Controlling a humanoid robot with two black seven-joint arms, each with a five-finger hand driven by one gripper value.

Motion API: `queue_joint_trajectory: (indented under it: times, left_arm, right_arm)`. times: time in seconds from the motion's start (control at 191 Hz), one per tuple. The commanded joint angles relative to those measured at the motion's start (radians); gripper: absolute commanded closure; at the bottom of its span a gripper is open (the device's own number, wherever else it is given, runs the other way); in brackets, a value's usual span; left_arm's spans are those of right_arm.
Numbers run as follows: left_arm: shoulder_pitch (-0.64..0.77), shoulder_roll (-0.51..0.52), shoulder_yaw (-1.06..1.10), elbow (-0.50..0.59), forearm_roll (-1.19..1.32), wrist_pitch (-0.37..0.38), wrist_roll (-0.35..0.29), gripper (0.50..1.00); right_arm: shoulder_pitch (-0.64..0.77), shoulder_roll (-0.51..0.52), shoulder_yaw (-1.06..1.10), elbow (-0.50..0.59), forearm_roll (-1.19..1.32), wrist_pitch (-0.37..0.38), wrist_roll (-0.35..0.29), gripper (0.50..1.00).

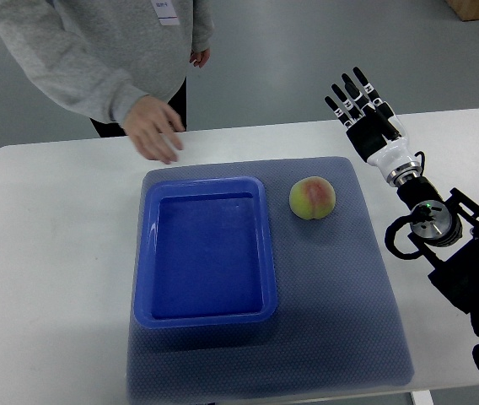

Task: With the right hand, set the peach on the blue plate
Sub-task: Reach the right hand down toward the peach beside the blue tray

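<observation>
A yellow-pink peach (312,198) lies on the blue-grey mat (341,304), just right of the blue plate. The blue plate (145,253) is a rectangular tray with raised rim, empty, on the left part of the mat. My right hand (359,103) is raised above the table's far right part, up and to the right of the peach, fingers spread and straight, holding nothing. Its arm comes in from the right edge. My left hand is out of view.
A person in a grey sweater stands at the far side of the white table (45,253); one hand (151,128) rests near the table's far edge, just beyond the plate's far left corner.
</observation>
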Motion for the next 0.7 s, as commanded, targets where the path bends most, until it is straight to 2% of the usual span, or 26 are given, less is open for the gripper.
queue_joint_trajectory:
  times: [0.0,0.335,0.34,0.361,0.44,0.529,0.571,0.576,0.586,0.696]
  left_arm:
    - [0.0,0.0,0.0,0.0,0.0,0.0,0.0,0.5]
    - [0.0,0.0,0.0,0.0,0.0,0.0,0.0,0.5]
    - [0.0,0.0,0.0,0.0,0.0,0.0,0.0,0.5]
    - [0.0,0.0,0.0,0.0,0.0,0.0,0.0,0.5]
    - [0.0,0.0,0.0,0.0,0.0,0.0,0.0,0.5]
    - [0.0,0.0,0.0,0.0,0.0,0.0,0.0,0.5]
    - [0.0,0.0,0.0,0.0,0.0,0.0,0.0,0.5]
    - [0.0,0.0,0.0,-0.003,0.0,-0.002,0.0,0.5]
    - [-0.002,0.0,0.001,-0.003,0.0,-0.002,0.0,0.5]
    - [-0.002,0.0,0.001,-0.006,0.0,-0.005,0.0,0.5]
  right_arm:
    - [-0.001,0.0,0.0,0.0,-0.001,-0.001,0.0,0.57]
    - [0.016,-0.034,-0.022,0.028,-0.045,-0.004,-0.005,0.57]
    - [0.023,-0.072,-0.052,0.052,-0.106,-0.004,-0.006,0.57]
    - [0.031,-0.093,-0.069,0.063,-0.14,-0.004,-0.006,0.57]
    - [0.085,-0.155,-0.15,0.075,-0.307,0.004,-0.012,0.57]
    - [0.18,-0.228,-0.316,0.09,-0.62,0.021,-0.038,0.57]
    - [0.18,-0.229,-0.316,0.091,-0.62,0.021,-0.038,0.57]
    - [0.234,-0.267,-0.407,0.098,-0.786,0.027,-0.041,0.57]
    - [0.249,-0.274,-0.428,0.098,-0.818,0.028,-0.041,0.57]
    - [0.33,-0.321,-0.555,0.115,-0.99,0.057,-0.046,0.57]
